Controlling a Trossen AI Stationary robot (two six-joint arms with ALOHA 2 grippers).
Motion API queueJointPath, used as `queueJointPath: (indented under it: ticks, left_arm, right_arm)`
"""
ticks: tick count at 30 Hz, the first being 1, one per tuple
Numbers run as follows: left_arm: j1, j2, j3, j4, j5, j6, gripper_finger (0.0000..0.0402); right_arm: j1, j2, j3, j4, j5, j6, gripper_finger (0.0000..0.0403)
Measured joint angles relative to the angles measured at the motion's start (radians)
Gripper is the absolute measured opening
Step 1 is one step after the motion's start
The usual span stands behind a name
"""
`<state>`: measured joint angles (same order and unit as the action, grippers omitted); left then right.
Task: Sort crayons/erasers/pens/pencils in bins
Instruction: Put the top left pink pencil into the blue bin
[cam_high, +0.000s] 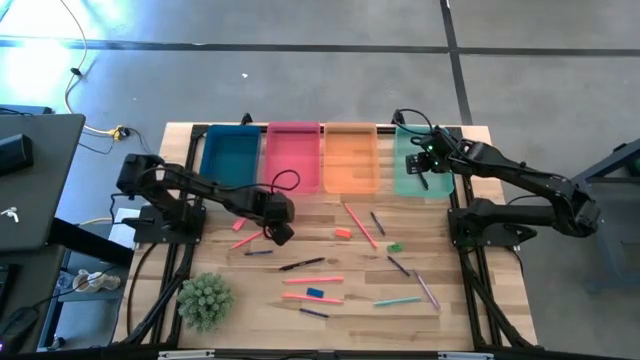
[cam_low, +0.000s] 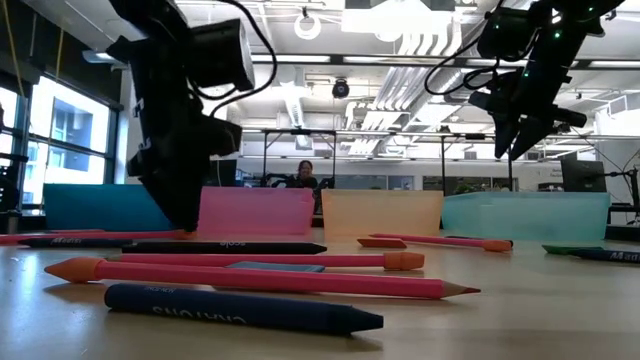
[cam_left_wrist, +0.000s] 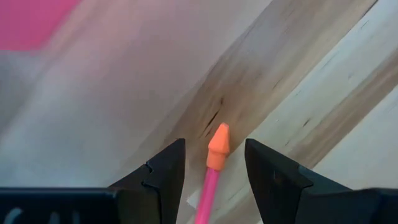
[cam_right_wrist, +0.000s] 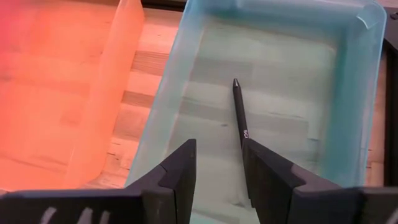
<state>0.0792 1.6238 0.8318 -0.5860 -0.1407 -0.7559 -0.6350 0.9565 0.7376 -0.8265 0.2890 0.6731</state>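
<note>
Left gripper (cam_high: 280, 234) reaches down to the table (cam_high: 480, 300), fingers astride a pink pencil (cam_left_wrist: 211, 180), orange eraser tip pointing forward; grasp cannot be told; right gripper (cam_high: 424, 172) hangs over the teal bin (cam_right_wrist: 348, 81), part open and empty, a black pen (cam_right_wrist: 239, 112) lying in the bin below.

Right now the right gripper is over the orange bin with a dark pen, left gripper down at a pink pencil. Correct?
Not quite. The right gripper is over the teal bin, not orange, per the right wrist view. The dark pen lies in the teal bin, not in the gripper. The left gripper at the pink pencil is right.
</note>
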Motion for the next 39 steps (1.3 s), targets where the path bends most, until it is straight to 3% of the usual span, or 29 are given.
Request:
queueJointPath:
  ticks: [9,23,32,39]
  left_arm:
    - [-0.021,0.059,0.004,0.012,-0.007,-0.015,0.0132]
    - [-0.022,0.056,0.002,0.017,-0.004,0.000,0.0017]
    - [-0.013,0.023,0.020,-0.017,-0.010,0.040,0.0018]
    - [-0.014,-0.013,0.125,-0.100,0.005,0.053,0.0018]
  right_arm:
    - [0.000,0.000,0.000,0.000,0.000,-0.002,0.0124]
    - [0.007,-0.004,0.000,0.012,-0.006,-0.132,0.0124]
    - [0.054,-0.051,0.001,0.057,-0.008,-0.205,0.0124]
    - [0.105,-0.103,0.001,0.100,-0.013,-0.273,0.0124]
